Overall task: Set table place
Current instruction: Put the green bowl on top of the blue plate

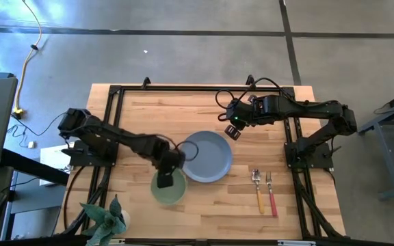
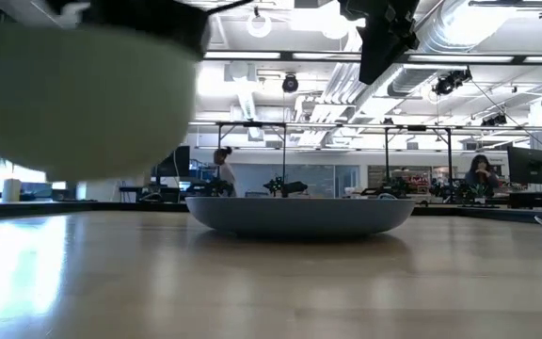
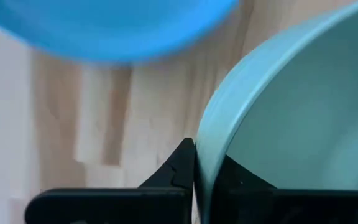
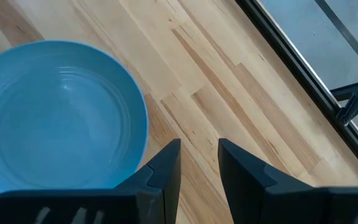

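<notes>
My left gripper [image 1: 164, 179] is shut on the pale green bowl [image 1: 168, 188], which hangs clear above the table [image 2: 252, 282] in the low view, left of the grey-blue plate [image 1: 207, 156]. The plate rests flat on its base near the table's middle. My right gripper [image 1: 235, 131] hovers open above the wood just beyond the plate's far right rim, with nothing between its fingers. A yellow-handled spoon [image 1: 258, 188] and a red-handled fork [image 1: 271, 195] lie side by side to the right of the plate. My left gripper [image 3: 194, 168] pinches the bowl's rim [image 3: 207, 143] on its far side, one finger outside the wall [image 3: 176, 171] and one inside the hollow [image 3: 241, 183]. The fingers come from above, pointing down. The bowl [image 2: 83, 94] hangs below them, lifted clear of the table.
A black metal frame [image 1: 115, 96] runs along the table's left, far and right sides. A small green plant [image 1: 104, 219] stands at the near left corner. Bare wood lies between the plate and the near edge.
</notes>
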Controlling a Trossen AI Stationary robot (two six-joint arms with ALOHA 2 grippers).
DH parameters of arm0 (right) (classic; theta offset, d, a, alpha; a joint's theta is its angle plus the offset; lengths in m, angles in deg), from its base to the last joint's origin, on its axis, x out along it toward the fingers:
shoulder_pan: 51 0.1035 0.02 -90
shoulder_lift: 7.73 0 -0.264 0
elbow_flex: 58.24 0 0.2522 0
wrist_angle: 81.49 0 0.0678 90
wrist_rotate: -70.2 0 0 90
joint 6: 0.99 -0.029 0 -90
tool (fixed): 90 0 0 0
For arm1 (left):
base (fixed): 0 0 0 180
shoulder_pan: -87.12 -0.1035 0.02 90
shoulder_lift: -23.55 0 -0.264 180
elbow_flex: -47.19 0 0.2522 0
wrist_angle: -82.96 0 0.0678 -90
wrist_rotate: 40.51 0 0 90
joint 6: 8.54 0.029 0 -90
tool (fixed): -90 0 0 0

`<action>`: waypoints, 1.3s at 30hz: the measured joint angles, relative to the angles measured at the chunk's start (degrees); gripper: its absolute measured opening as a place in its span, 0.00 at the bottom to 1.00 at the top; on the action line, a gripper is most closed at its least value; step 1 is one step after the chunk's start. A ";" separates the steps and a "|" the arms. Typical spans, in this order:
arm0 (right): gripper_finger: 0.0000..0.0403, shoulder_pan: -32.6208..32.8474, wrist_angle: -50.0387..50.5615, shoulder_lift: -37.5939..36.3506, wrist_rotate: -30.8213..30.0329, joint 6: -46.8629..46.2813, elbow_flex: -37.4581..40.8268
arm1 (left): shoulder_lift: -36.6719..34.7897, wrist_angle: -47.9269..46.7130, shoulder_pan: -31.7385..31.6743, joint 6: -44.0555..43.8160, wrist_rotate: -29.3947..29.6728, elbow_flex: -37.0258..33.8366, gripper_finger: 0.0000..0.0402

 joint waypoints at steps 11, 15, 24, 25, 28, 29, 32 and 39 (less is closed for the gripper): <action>0.24 0.00 2.48 -5.22 -1.29 -1.80 0.00 | -0.02 0.91 -15.51 11.65 0.77 12.69 0.00; 0.24 -0.07 4.43 -9.57 -3.75 -4.19 0.00 | 1.37 0.95 -19.25 11.85 0.73 13.53 0.00; 0.24 -0.15 7.14 -18.03 -7.93 -9.59 0.00 | 15.03 -0.53 -19.91 18.40 -3.00 23.80 0.00; 0.24 -0.15 7.18 -18.66 -8.03 -10.11 0.00 | 16.82 -1.92 -19.94 19.44 -3.12 26.36 0.00; 0.24 -0.15 7.90 -19.93 -8.04 -10.41 0.00 | 22.37 -5.73 -19.91 22.59 -3.14 35.50 0.00; 0.24 -0.15 8.12 -20.19 -8.04 -10.50 0.00 | 24.17 -8.00 -19.92 23.47 -2.89 38.62 0.00; 0.24 -0.15 9.02 -20.38 -8.04 -10.47 0.00 | 28.90 -12.99 -19.98 25.88 -2.07 47.40 0.00; 0.24 -0.14 10.02 -20.41 -8.02 -10.31 0.00 | 33.76 -17.52 -20.01 28.25 -0.61 55.30 0.00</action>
